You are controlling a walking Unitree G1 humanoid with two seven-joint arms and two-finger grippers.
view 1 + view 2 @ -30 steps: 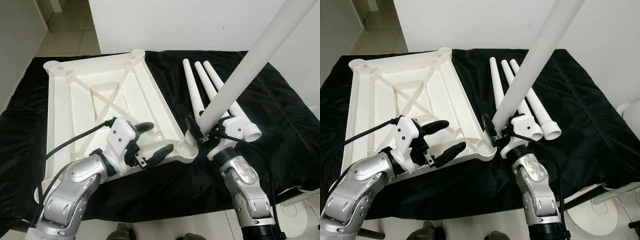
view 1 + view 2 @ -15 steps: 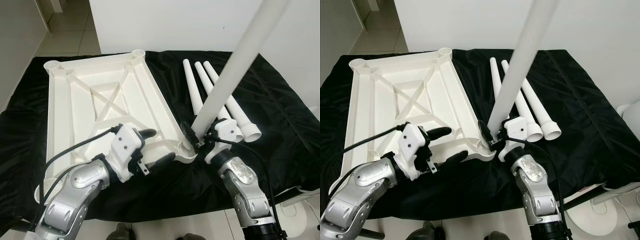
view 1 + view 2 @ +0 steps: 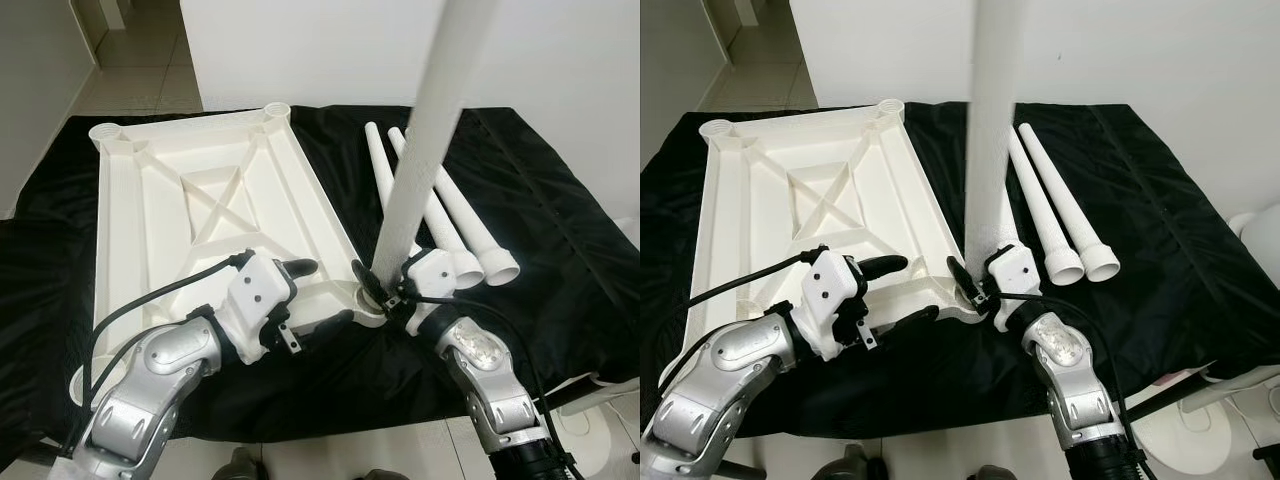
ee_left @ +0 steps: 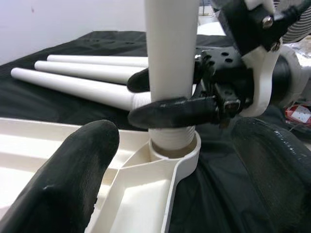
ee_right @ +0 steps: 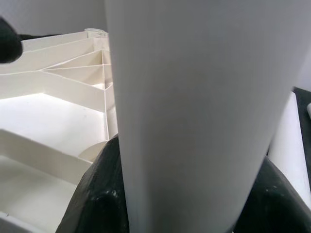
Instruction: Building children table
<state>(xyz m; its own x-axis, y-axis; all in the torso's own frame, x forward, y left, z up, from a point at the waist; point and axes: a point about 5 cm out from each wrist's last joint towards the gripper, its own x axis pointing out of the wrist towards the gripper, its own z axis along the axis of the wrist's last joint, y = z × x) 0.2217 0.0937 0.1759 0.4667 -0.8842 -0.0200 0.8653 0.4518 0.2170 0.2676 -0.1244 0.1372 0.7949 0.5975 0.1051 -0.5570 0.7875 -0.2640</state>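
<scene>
An upturned white tabletop (image 3: 130, 230) with ribs lies on black cloth. My right gripper (image 3: 383, 287) is shut on a long white leg (image 3: 430, 120), which it holds upright. The leg's threaded end sits in the tabletop's near right corner socket (image 4: 183, 154). My left gripper (image 3: 312, 295) is open just left of that corner. One finger (image 3: 296, 268) rests over the tabletop and the other lies beside the near rim. In the right wrist view the leg (image 5: 194, 121) is very close to the camera. Three more legs (image 3: 470, 225) lie side by side to the right.
The black cloth (image 3: 560, 220) covers the whole work surface and drops off at the near edge. A white wall stands behind. Tiled floor (image 3: 130, 70) shows at the far left. A white object (image 3: 1260, 240) stands off the right edge.
The held leg has swung from leaning right to upright, and its lower end has moved left into the corner socket. My left gripper has shifted a little nearer that corner.
</scene>
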